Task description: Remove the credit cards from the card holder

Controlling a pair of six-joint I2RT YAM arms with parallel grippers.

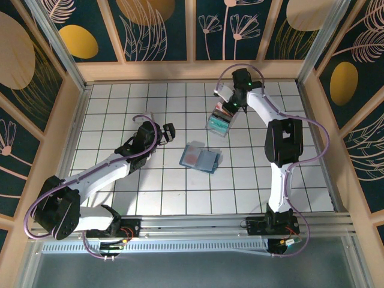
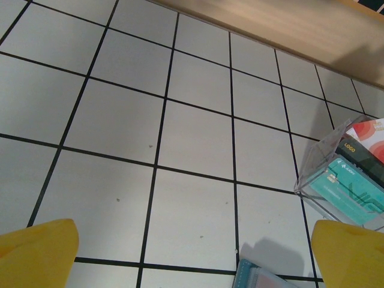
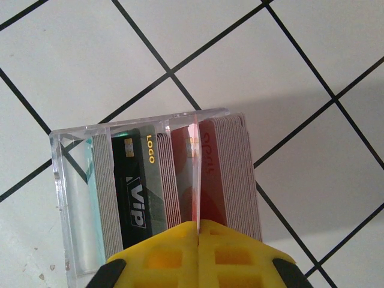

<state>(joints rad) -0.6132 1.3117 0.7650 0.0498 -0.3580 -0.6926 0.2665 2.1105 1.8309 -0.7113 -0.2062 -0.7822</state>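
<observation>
Left end effector (image 2: 193, 255) gapes apart, the soft slate-blue bifold card holder (image 1: 201, 158) lying open on the white tiled table (image 1: 150, 192) to its right. Right end effector (image 3: 198, 231), pressed together, holds up a clear plastic card tray (image 3: 66, 180).

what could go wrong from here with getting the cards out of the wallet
1. The right jaws are shut at the clear tray and its card stacks, not at the card holder; the tray could tip or spill.
2. The left jaws stand open, apart from the card holder, so nothing pins it. The soft holder may slide or lift when its reddish card is pulled.
</observation>
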